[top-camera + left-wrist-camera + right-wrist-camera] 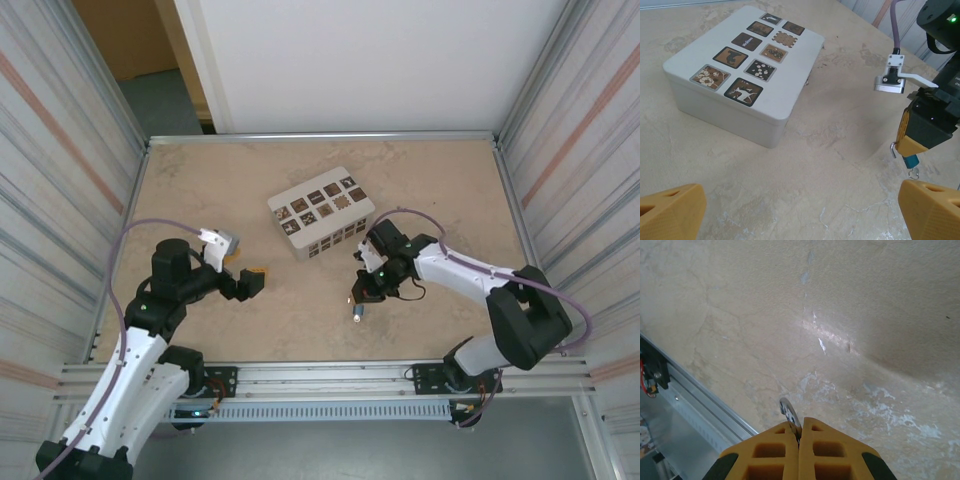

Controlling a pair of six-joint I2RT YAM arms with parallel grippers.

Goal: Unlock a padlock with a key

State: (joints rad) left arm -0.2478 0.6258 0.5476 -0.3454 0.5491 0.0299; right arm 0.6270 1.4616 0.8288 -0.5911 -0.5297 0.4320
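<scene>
A silvery loop (788, 412) is pinched by the right gripper (799, 427), padlock (912, 160) just beneath. The left gripper (800, 206) is held spread; box (800, 65) lettering is unreadable.

site: robot lab test cell | table (200, 180): beige stone-look top, aluminium-edged | left and right of table: ribbed metal wall panels (60, 150) | behind table: plain white board (380, 60) | near edge of table: slotted aluminium rail (330, 375), two arm bases (190, 365) bolted on, purple cable loops (155, 221)
</scene>
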